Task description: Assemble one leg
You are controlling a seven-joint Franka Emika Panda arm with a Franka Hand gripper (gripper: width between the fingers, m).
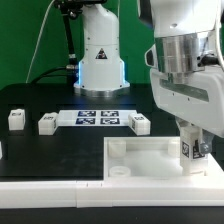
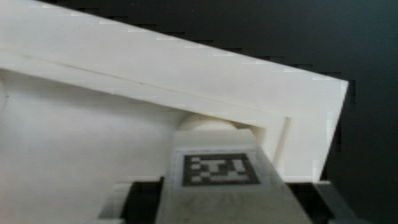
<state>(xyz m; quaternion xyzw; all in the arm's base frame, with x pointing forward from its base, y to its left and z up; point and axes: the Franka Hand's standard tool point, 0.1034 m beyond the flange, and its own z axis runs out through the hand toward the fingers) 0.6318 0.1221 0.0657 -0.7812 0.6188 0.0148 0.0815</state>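
My gripper is shut on a leg, a small white block with a square tag, held upright at the corner of the white panel on the exterior view's right. In the wrist view the leg sits between my dark fingers, my gripper closed on its sides, its far end at the panel's round corner socket. I cannot tell how far the leg sits in the socket.
Three loose legs lie on the black table: one at the far left, one beside it, one right of the marker board. The marker board lies behind the panel. The arm's base stands at the back.
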